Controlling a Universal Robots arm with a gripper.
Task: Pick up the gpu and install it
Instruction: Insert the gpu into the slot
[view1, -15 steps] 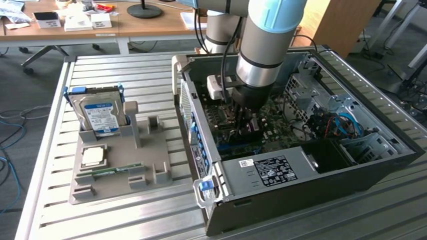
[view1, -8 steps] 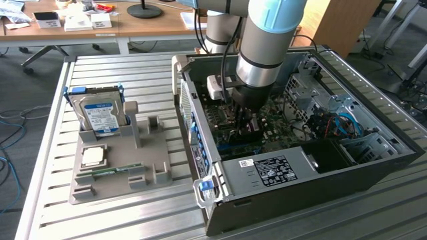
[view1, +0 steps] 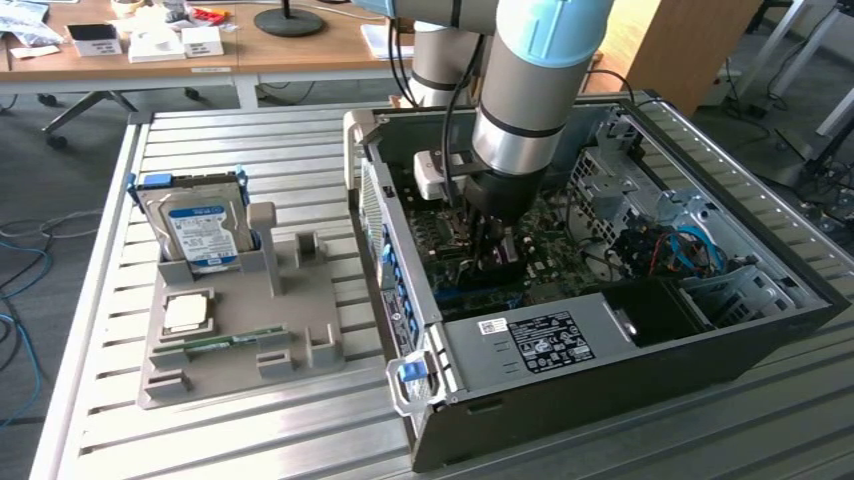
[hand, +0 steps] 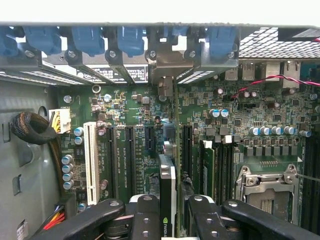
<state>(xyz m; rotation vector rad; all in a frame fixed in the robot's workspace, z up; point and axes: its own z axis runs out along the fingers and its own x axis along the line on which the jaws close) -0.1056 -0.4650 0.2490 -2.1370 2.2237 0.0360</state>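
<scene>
black gripper (hand: 172, 220) clamps the gpu (hand: 169, 195) edge-on over the motherboard (hand: 235, 125), prob so i can line it w/ a slot.

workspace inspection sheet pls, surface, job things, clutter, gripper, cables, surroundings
surface: slatted metal table.
job's things: thin dark gpu card edge-on between the fingers, over the green motherboard in the open black computer case.
clutter: grey parts holder with silver blue-labelled hard drive.
grippers: black gripper shut on the gpu card.
cables: red wire; sleeved bundle.
surroundings: wooden desk.
</scene>
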